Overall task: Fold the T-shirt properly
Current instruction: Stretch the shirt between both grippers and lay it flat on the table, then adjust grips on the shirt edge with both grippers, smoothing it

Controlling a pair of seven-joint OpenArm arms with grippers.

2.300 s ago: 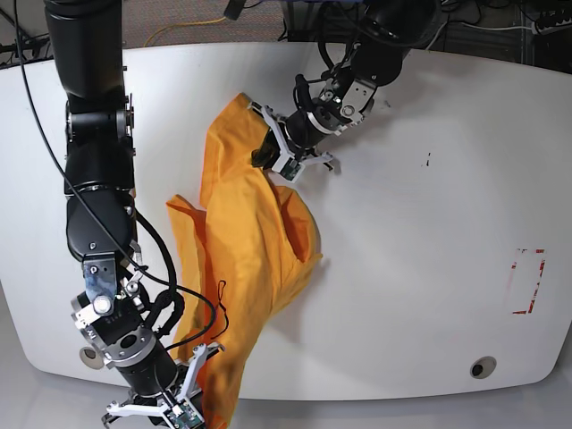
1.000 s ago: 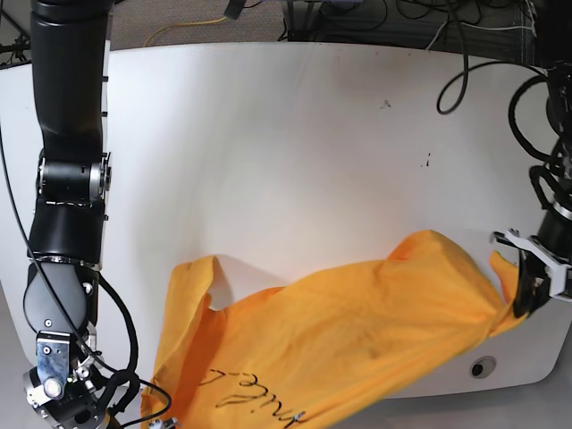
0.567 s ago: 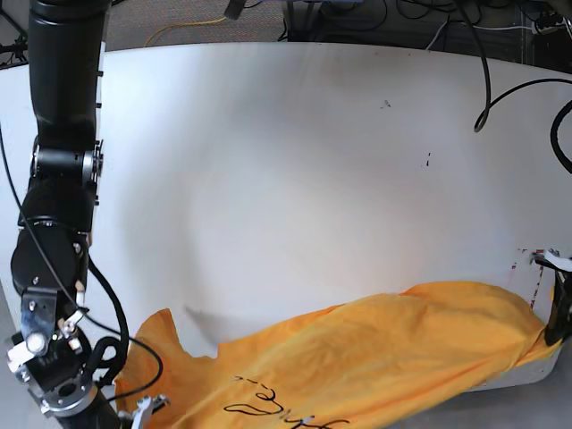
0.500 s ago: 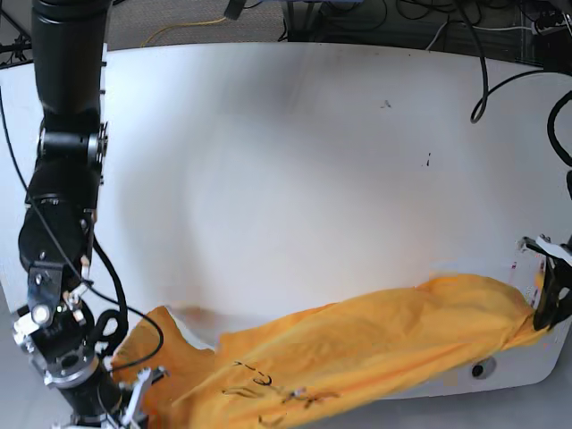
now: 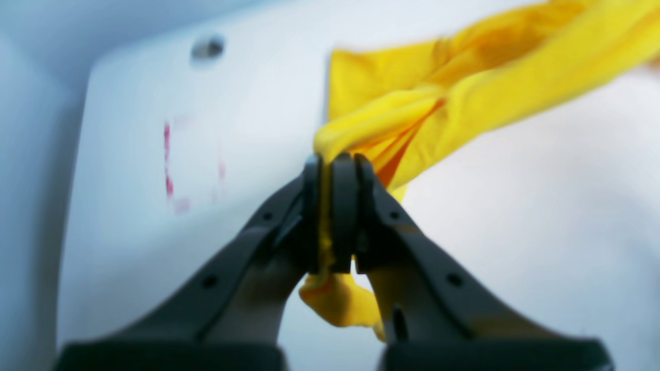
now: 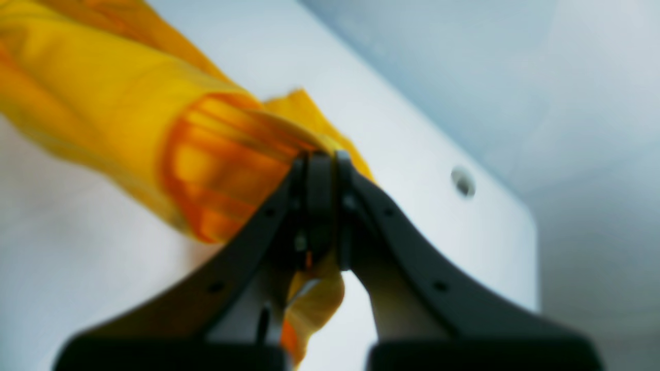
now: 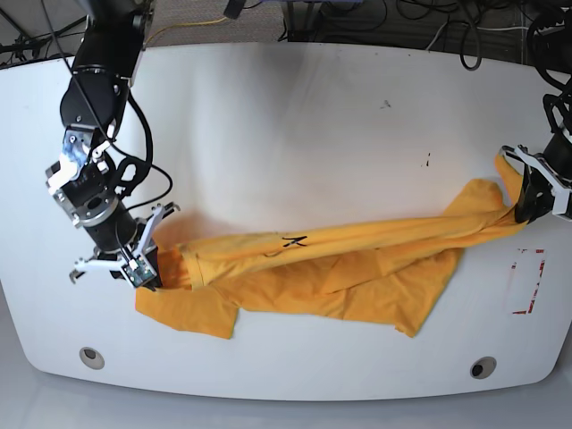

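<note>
The T-shirt (image 7: 340, 264) is stretched in a long band across the near half of the white surface (image 7: 295, 134), held at both ends, and the step in hand is judged to be spreading it flat before any fold is made. To do this well, tension between the two ends should be kept even, and the cloth should be lowered so that its sagging lower part (bunched and creased toward the middle) is laid out rather than doubled under. The black mark (image 7: 293, 240) is seen on the upper ridge of the band, which suggests the garment is twisted along its length; that twist is best taken out before the cloth is released.

The left gripper (image 7: 529, 201) is clamped tight on a gathered corner of the shirt at the far right edge in the base view, cloth being pinched between its pads and a small tail hanging below them in the wrist view. The right gripper (image 7: 143, 268) is likewise closed on the opposite end, at the left in the base view, with bunched fabric squeezed between its pads.
</note>
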